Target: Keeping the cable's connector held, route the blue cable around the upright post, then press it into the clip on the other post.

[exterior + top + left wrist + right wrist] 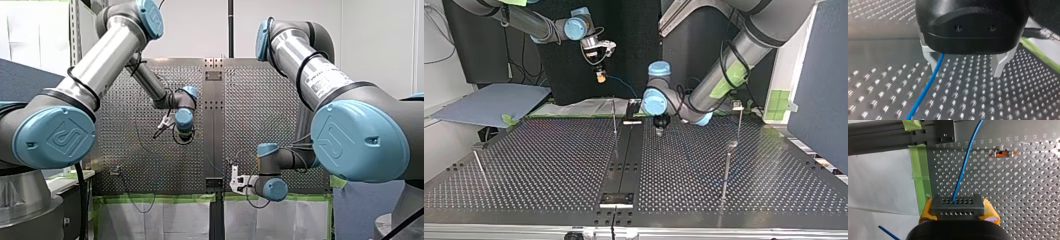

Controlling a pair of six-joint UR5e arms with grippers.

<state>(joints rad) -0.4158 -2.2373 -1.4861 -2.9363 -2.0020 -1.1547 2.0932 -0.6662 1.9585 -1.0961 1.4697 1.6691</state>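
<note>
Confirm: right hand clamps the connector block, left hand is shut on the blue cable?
No: the left hand is open. The left wrist view shows its fingers apart, the blue cable loose beside one. The right hand does clamp the connector block.

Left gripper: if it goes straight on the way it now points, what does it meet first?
Probably the perforated table: the left gripper points down at it, fingers open. The blue cable runs close inside one finger, so it may touch that first; depth is unclear.

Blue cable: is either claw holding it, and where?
My right gripper clamps the grey perforated connector block at the thin blue cable's end, by its sides. My left gripper is open.
</note>
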